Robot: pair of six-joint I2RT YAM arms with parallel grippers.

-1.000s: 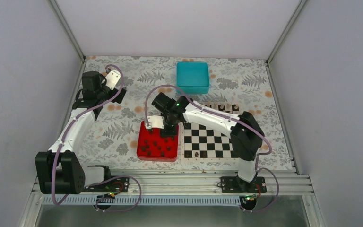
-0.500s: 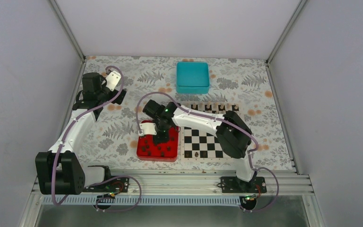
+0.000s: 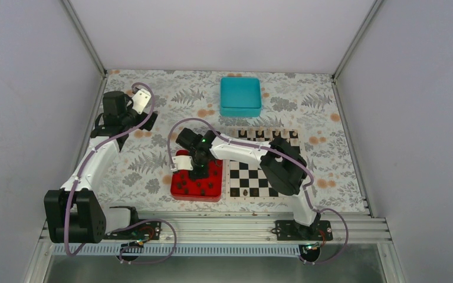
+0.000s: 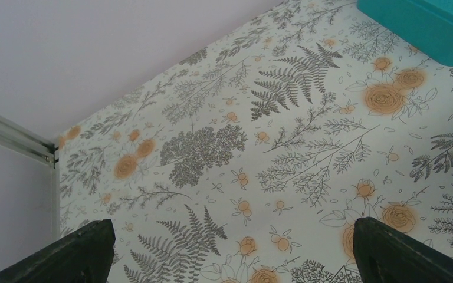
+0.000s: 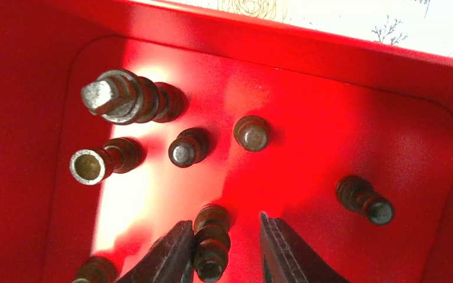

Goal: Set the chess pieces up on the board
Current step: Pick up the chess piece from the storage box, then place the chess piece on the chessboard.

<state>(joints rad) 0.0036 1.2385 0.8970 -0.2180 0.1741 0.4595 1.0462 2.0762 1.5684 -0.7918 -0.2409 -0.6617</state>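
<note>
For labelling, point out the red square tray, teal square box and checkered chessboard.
Red square tray (image 3: 196, 197): top view, near wall.
Teal square box (image 3: 240, 96): top view, lid centre.
Checkered chessboard (image 3: 249, 175): top view, bare square.

Robot lab cell: plain white enclosure walls (image 3: 29, 88), aluminium mounting rail (image 3: 212, 227), floral table cover (image 3: 153, 159).

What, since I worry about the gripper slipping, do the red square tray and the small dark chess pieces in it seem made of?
The red square tray looks like glossy moulded plastic: bright highlights, smooth rounded corners. The small dark chess pieces show turned rings and a dull brownish sheen with paler worn tops; stained wood or metal, I cannot tell which.
</note>
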